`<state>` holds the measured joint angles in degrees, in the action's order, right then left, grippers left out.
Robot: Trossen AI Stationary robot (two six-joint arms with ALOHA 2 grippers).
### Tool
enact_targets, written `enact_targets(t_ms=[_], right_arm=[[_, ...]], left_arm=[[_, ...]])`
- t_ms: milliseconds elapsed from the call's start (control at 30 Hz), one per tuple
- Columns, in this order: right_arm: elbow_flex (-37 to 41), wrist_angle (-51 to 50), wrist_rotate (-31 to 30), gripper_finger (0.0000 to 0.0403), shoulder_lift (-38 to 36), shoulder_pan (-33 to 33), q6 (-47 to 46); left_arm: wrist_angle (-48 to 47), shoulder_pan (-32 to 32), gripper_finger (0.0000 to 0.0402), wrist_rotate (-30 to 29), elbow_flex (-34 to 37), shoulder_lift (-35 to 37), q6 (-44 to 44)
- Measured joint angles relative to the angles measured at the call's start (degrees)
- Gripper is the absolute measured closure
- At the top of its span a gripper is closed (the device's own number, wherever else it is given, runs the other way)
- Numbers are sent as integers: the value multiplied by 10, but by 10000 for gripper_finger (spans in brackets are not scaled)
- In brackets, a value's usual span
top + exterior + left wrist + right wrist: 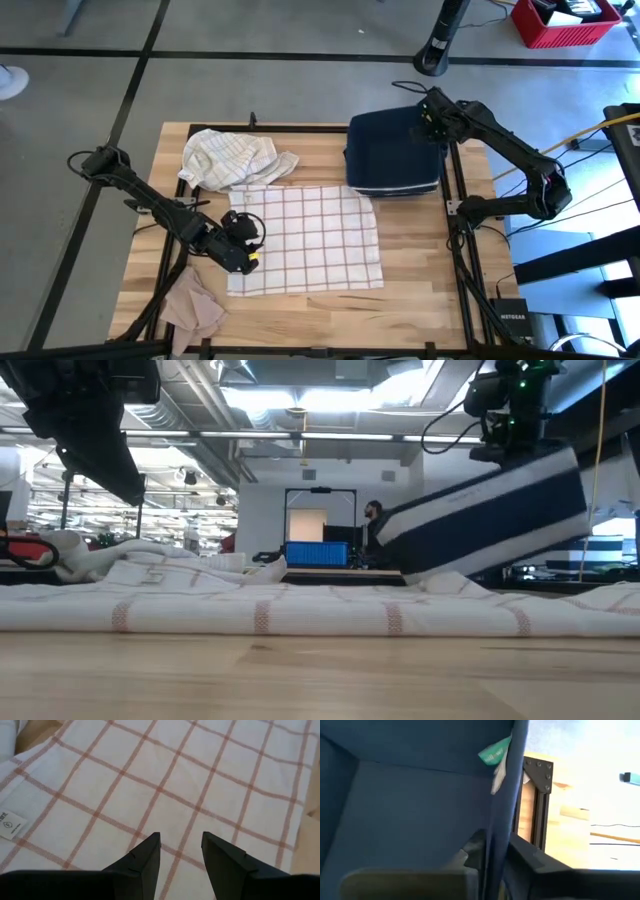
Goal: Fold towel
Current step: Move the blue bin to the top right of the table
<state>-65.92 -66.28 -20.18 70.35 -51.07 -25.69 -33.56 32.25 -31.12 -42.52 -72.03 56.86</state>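
1. Lying flat across the middle of the wooden tabletop (420, 290), a white towel (310, 240) with a red-brown check pattern is spread open, its small care label (10, 825) showing at one edge in the left wrist view.
2. The left pincer (243, 243) sits at the towel's left edge, its two dark fingers (145, 862) parted over the checked cloth and holding nothing.
3. A second, crumpled checked cloth (235, 158) lies bunched at the back left of the tabletop, just beyond the spread towel.
4. A tan rag (195, 308) rests at the front left corner.
5. The right pincer (428, 112) grips the wall of a dark blue fabric bin (392, 152) at the back right, one finger on each side of the wall; the low view shows the bin tilted up on that side.
6. A green tag (495, 752) hangs on the bin's rim.
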Motion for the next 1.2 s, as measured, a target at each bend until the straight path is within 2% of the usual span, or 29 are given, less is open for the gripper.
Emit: enact_targets(t_ms=[167,333,400,500,633,800,933,1000,1033,1100,1200], right_arm=[[-10,-6,-4,274,0,0,22],[-70,-49,9,235,0,2,74],[-94,-63,31,229,-1,15,88],[-102,-56,112,225,-16,59,119],[-73,-25,199,225,-46,179,123],[17,77,209,224,-78,399,73],[116,237,208,224,-68,561,41],[163,328,190,224,-51,621,36],[183,359,161,224,-39,643,37],[212,382,77,224,-14,664,36],[231,380,-33,224,23,662,35]], left_arm=[[0,0,265,0,0,0,1],[1,0,265,4,0,0,4],[5,0,265,9,0,0,2],[39,0,265,15,0,-7,-21],[86,1,265,42,0,-27,-50],[87,7,265,89,0,-59,-15],[90,21,265,136,0,-92,13],[91,27,265,145,0,-112,25],[92,30,265,145,0,-122,30],[100,33,265,147,0,-142,41],[113,38,265,173,0,-174,65]])
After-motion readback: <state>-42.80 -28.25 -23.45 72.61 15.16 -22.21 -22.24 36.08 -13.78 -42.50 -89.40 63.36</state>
